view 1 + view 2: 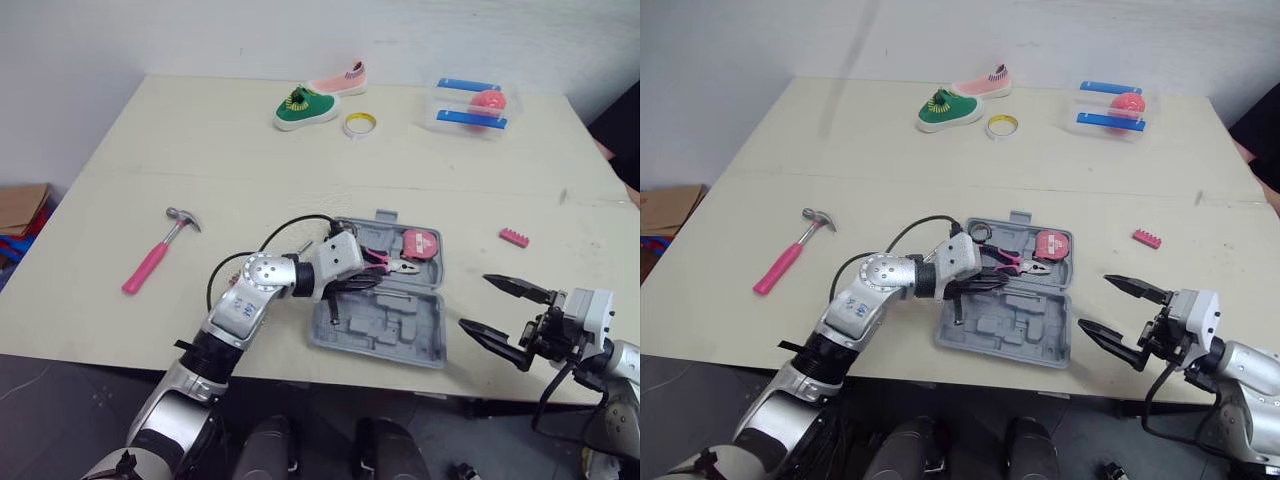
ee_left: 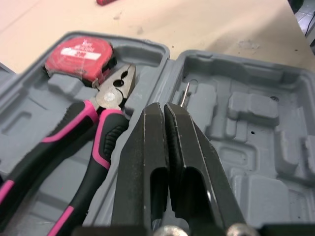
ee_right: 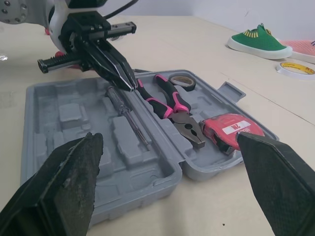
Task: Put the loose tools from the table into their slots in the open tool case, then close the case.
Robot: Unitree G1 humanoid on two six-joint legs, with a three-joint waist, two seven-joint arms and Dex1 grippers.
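Hovering over the case (image 1: 400, 338), the left gripper (image 3: 129, 82) was pinched shut near a screwdriver (image 3: 129, 116); the right gripper (image 1: 475, 300) gaped wide.

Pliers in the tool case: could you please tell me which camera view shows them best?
The right wrist view: the pliers show nearly whole, handles to nose. The left wrist view crops the handles. The head views show them small, partly behind the left gripper.

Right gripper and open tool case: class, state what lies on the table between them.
Nothing: the left eye view shows a stretch of bare table between the right gripper, fingers open, and the tool case.
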